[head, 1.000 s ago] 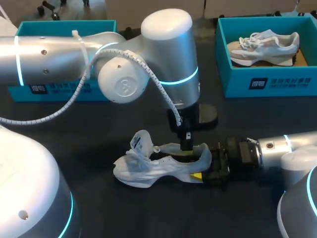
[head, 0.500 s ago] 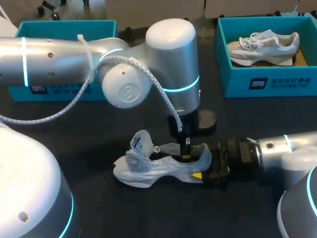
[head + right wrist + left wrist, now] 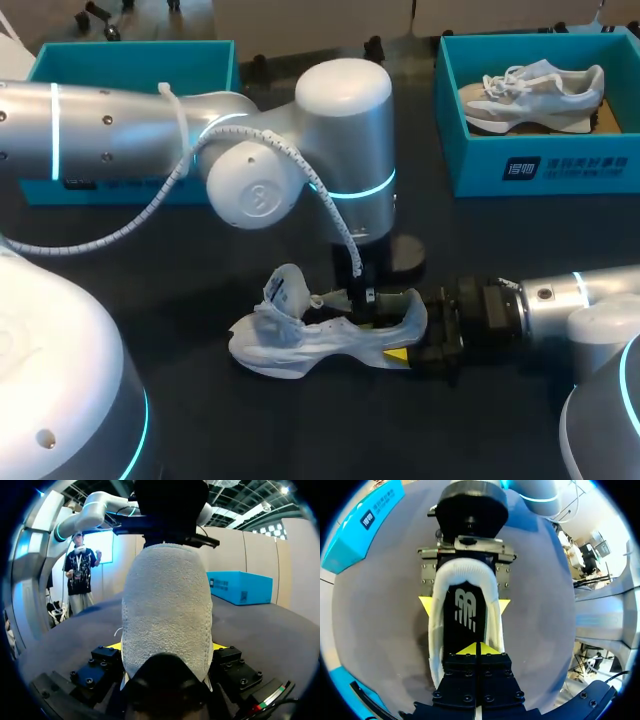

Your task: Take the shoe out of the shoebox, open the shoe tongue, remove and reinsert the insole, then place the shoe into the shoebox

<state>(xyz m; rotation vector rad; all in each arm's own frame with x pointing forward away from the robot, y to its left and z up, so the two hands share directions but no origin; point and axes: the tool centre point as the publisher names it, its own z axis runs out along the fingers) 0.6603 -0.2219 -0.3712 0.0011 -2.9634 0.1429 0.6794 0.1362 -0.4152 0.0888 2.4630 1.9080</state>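
The shoe (image 3: pixel 300 340), white, lies on its sole on the dark bench (image 3: pixel 250 430), near the middle and well apart from both teal shoeboxes, with its heel toward the right arm. The right gripper (image 3: pixel 415 345) lies level with the bench and is clamped on the heel: one yellow fingertip bears on each outer side of the heel cup, the fingers standing wide apart. The left gripper (image 3: pixel 480 649) points straight down into the shoe opening, just above the black insole (image 3: pixel 467 612), which lies flat inside the shoe. Its two yellow tips are pressed together with no gap between them; whether they pinch the edge of the insole cannot be determined. The right shoebox (image 3: pixel 560 165) at the far right of the bench contains a second shoe (image 3: pixel 535 95). The left shoebox (image 3: pixel 130 55) stands at the far left, partly hidden behind the left arm.
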